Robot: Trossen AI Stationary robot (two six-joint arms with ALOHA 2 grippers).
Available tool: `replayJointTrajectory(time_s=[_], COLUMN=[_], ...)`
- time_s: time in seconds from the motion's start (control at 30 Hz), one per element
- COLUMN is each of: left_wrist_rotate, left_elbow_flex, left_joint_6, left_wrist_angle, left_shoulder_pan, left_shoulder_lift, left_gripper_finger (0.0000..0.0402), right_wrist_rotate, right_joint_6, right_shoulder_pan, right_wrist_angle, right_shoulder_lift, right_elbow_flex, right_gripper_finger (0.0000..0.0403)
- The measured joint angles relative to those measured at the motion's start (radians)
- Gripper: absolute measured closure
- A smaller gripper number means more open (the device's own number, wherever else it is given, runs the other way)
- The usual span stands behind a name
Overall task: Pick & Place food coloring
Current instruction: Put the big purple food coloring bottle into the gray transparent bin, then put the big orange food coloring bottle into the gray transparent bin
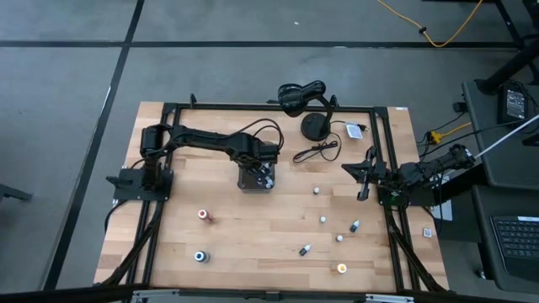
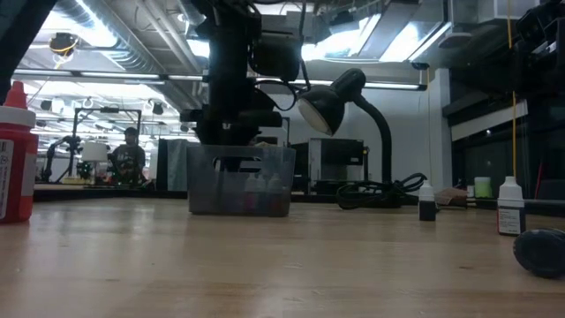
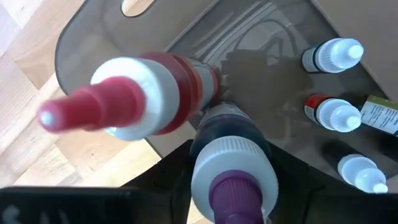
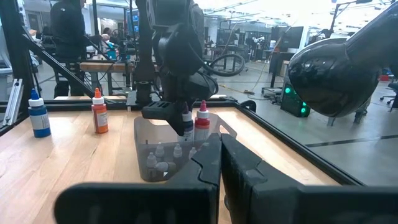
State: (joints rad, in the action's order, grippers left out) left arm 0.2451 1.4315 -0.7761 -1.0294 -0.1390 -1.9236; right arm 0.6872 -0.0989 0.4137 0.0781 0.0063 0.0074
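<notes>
The left end effector (image 1: 263, 171) hangs right over the gray tray (image 1: 247, 182), and it is opening at two dropper bottles: a red bottle (image 3: 134, 102) and a purple bottle (image 3: 229, 165). In the left wrist view both bottles point cap-first back toward the camera, so their long axes run along the fingers, bases toward the tray floor. That is the relation that matters: the pair is already in the tray, with no drop left, and three white-capped bottles (image 3: 334, 115) already stand in the tray's far part, apart from where these two are. From the right wrist view the pair looks upright, caps up, inside the tray.

The left arm reaches out long and low across the surface (image 1: 253, 236) to the tray, wrist turned down. By my guess the next move is to finish the release and draw away.

Other bottles are scattered on the surface well away from the tray, among them an orange one (image 1: 342, 268) and a blue one (image 1: 200, 256).

The right end effector (image 1: 367, 172) waits well off to the tray's right side; it is shut, with nothing visible in it.
</notes>
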Motion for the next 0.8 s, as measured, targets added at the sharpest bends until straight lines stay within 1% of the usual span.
replayJointTrajectory(time_s=[0.17, 0.43, 0.63, 0.8], left_wrist_rotate=[0.010, 0.019, 0.038, 0.053], left_elbow_flex=[-0.002, -0.002, -0.002, -0.001], left_joint_6=[0.000, 0.001, 0.004, 0.004], left_wrist_angle=[0.001, 0.001, -0.006, -0.082], left_shoulder_pan=[0.000, 0.000, 0.001, 0.007], left_shoulder_lift=[-0.003, 0.013, 0.054, 0.091], left_gripper_finger=[0.0214, 0.0176, 0.0154, 0.0144], right_wrist_rotate=[0.000, 0.000, 0.000, 0.000], right_joint_6=[0.000, 0.000, 0.000, 0.000], right_shoulder_pan=[0.000, 0.000, 0.000, 0.000], right_wrist_angle=[0.000, 0.000, 0.000, 0.000], right_shoulder_lift=[0.000, 0.000, 0.000, 0.000], right_elbow_flex=[0.000, 0.000, 0.000, 0.000], right_gripper_finger=[0.0388, 0.0388, 0.0388, 0.0388])
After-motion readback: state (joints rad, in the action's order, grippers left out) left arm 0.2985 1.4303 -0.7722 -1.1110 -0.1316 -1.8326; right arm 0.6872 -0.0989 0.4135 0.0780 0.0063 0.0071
